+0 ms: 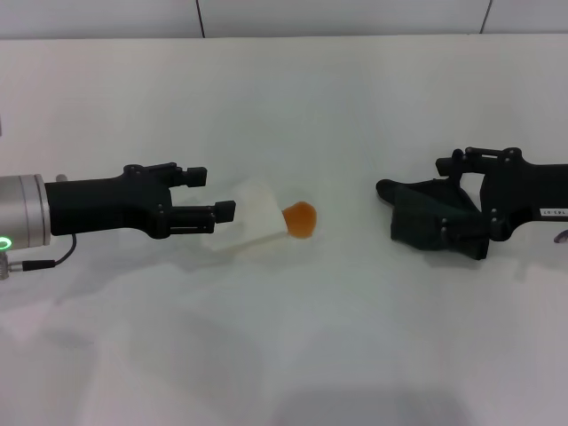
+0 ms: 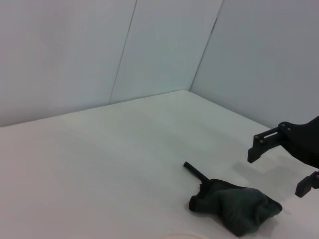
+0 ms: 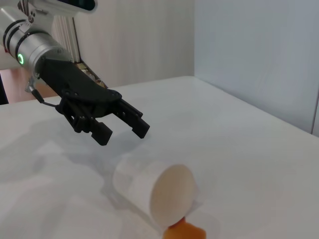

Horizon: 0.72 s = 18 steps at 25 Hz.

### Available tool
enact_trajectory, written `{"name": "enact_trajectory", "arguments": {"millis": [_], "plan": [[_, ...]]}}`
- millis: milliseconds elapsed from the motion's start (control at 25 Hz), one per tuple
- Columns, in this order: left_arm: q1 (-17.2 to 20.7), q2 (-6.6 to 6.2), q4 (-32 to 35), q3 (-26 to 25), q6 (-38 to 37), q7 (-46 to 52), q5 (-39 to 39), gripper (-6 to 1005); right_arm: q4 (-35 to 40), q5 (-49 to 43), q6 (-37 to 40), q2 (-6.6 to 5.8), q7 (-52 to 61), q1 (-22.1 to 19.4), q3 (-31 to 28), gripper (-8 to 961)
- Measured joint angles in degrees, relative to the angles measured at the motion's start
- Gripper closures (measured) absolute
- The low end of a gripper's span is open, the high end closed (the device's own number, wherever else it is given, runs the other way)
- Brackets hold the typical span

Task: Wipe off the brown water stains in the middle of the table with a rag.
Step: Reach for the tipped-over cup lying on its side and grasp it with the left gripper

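The brown water stain point(image 1: 300, 219) is a small orange blob on the white table point(image 1: 284, 98); it also shows in the right wrist view point(image 3: 185, 232). The dark rag point(image 1: 430, 222) lies crumpled on the table to the right of the stain, also in the left wrist view point(image 2: 234, 206). My right gripper point(image 1: 461, 206) is open, its fingers around the rag's right part; the left wrist view shows it point(image 2: 278, 170) spread just above the cloth. My left gripper point(image 1: 211, 193) is open and empty, left of the stain, also seen in the right wrist view point(image 3: 122, 134).
A white paper cup point(image 1: 253, 213) lies on its side between my left gripper and the stain, its mouth at the stain point(image 3: 154, 191). A pale wall runs along the table's far edge point(image 1: 284, 18).
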State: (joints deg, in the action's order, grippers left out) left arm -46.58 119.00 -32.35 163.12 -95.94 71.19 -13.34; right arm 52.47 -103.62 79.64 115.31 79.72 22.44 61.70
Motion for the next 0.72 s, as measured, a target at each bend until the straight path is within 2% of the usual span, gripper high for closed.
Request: {"name": "enact_trajectory", "arguments": {"millis": [720], "plan": [[-0.25, 0.00, 0.00, 0.00, -0.13, 0.13, 0.71, 158, 0.07, -0.36, -1.68, -0.08, -1.45, -1.33, 0.59, 83]]}}
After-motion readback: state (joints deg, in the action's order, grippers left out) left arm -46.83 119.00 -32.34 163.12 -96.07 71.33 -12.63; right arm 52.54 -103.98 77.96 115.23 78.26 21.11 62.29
